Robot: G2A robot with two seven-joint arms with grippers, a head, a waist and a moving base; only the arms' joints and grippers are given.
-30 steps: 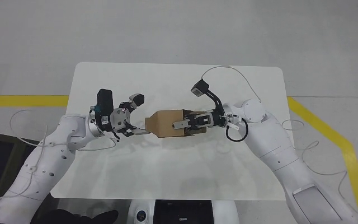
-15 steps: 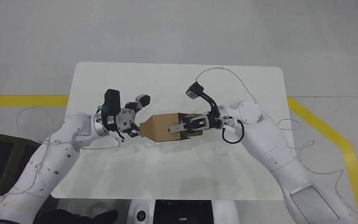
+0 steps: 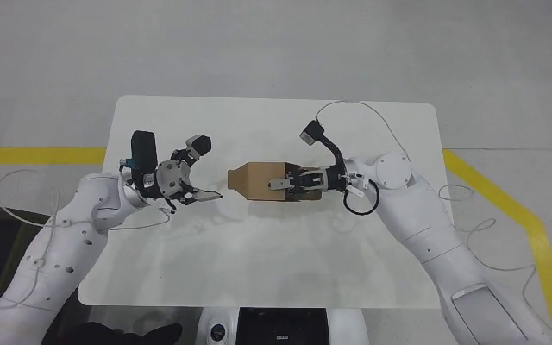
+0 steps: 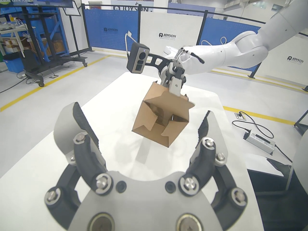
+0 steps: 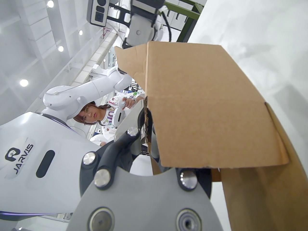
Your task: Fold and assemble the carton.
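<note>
**Right gripper (image 3: 280,183) alone carries the carton (image 3: 254,179); left gripper (image 3: 204,170) waits open**

From the top view, the carton is over the middle of the desk (image 3: 276,121), with its length running between the left and right edges. The right gripper is clamped on the end toward the right edge. The left gripper has its fingers wide apart and is near the other end, not touching it.

From the left wrist view, the carton (image 4: 163,118) hangs tilted above the desk, with a shadow under it. Its near end faces the left gripper, and the flaps there are folded in only partly, with a dark gap between them. I think a push on these flaps could turn the carton around its single hold. The flaps could also spring back, because nothing locks them.

From the right wrist view, one cardboard wall (image 5: 204,111) passes between the right gripper's fingers. In my judgement this thin wall may bend or slip out if the other end is pressed hard.
</note>
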